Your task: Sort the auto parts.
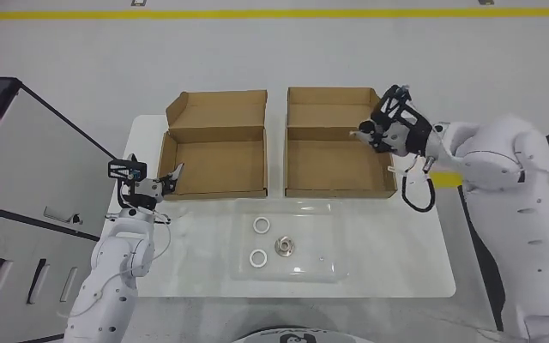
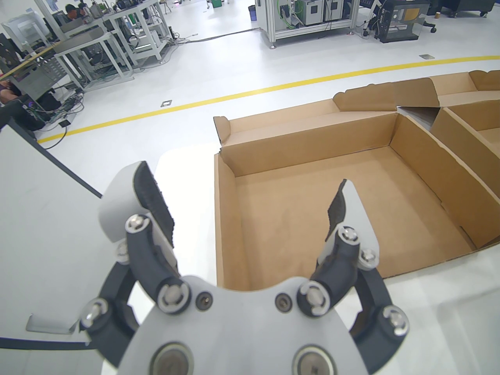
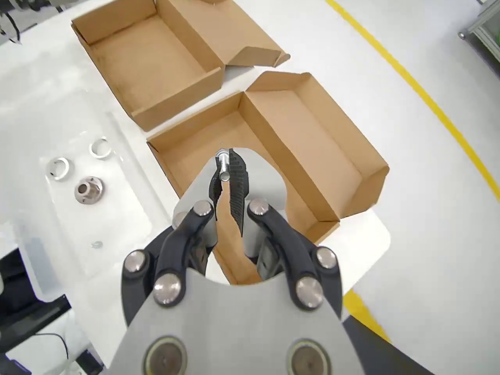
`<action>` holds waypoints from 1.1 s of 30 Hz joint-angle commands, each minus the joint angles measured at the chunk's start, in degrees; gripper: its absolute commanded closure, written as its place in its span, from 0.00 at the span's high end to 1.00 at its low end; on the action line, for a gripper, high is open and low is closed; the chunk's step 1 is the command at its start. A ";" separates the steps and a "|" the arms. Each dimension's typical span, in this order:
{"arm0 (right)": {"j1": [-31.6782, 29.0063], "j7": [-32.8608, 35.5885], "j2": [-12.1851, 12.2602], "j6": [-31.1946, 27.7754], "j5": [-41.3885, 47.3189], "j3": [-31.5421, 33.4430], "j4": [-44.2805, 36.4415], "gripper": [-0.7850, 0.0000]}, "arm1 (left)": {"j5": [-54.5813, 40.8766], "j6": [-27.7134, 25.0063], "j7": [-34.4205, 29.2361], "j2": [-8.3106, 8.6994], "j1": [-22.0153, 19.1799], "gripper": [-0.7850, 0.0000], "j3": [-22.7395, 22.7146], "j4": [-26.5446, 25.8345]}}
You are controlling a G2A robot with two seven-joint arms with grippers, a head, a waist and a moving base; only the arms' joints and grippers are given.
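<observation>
Jaws of the right gripper (image 3: 224,165) clench a bolt (image 3: 222,158) above the right box (image 1: 334,167). Released, the left gripper (image 2: 242,179) hangs at the near-left corner of the left box (image 1: 214,163).

White table (image 1: 390,253), cardboard box (image 1: 214,163), second box (image 1: 330,167) beside it, clear tray (image 1: 310,225)

Saw only part of the bolt (image 3: 222,165) between the pads (image 3: 237,183) of the right gripper (image 3: 226,159). Could not identify a tiny piece (image 3: 96,243) in the clear tray (image 3: 117,212). Lost most of the right cardboard box (image 2: 465,138) at the picture's edge.
</observation>
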 commanded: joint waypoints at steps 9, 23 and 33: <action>7.07 2.01 -0.70 -2.67 -11.29 -10.11 7.56 0.00 | 0.00 0.00 0.00 0.00 0.00 1.00 0.00 0.00; 11.40 -0.56 -2.08 -4.05 -18.53 -19.35 17.05 0.00 | 0.00 0.00 0.00 0.00 0.00 1.00 0.00 0.00; 12.25 0.78 -2.14 -5.44 -23.02 -21.70 22.27 0.00 | 0.00 0.00 0.00 0.00 0.00 1.00 0.00 0.00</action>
